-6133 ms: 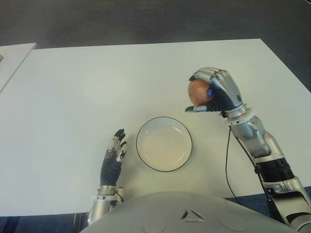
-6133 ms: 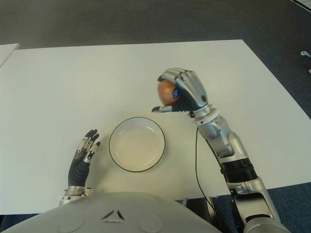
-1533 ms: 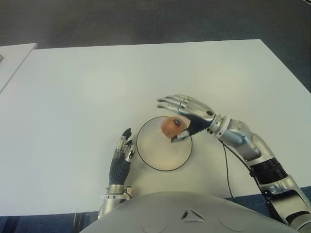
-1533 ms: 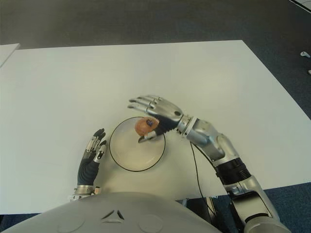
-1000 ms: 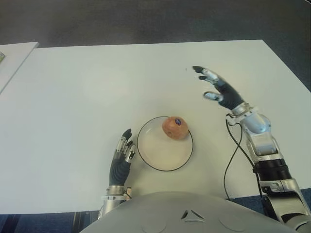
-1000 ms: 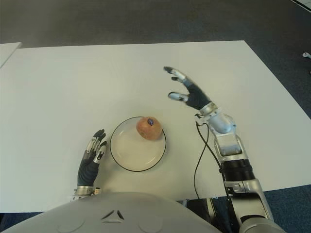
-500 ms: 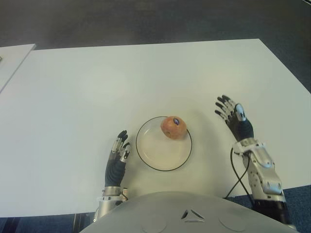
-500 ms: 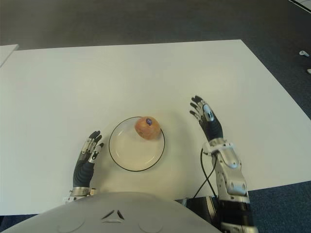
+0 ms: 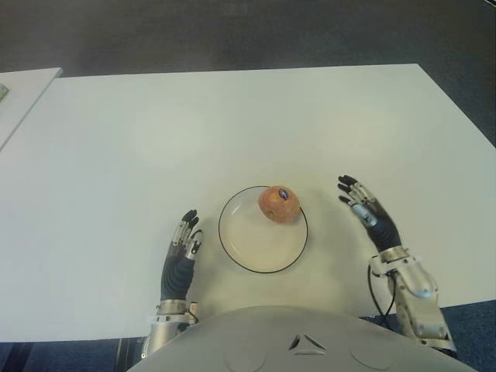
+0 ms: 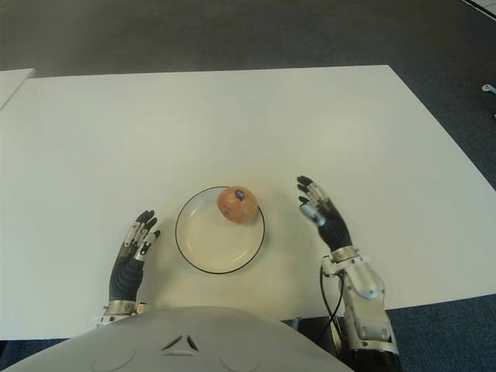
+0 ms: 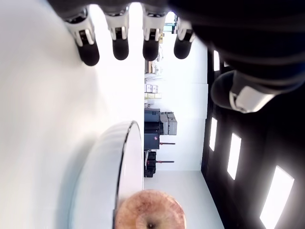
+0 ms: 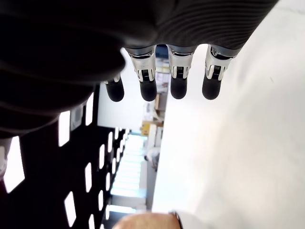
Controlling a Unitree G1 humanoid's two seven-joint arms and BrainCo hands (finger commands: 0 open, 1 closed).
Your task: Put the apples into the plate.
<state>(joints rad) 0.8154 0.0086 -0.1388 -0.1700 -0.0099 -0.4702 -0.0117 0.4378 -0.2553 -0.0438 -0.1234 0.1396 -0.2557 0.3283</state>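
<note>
One white table point(image 9: 232, 124), seemingly dark carpet point(image 9: 232, 35)

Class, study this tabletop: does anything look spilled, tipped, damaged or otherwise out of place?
Nothing stands out. The apple sits inside the plate, near its far right rim, on the white table. The left hand shows left of the plate and the right hand right of it, both open and empty.

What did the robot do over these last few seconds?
Its right hand carried the apple to the plate, let go, and drew back open to the plate's right. The plate and the open left hand barely moved.
</note>
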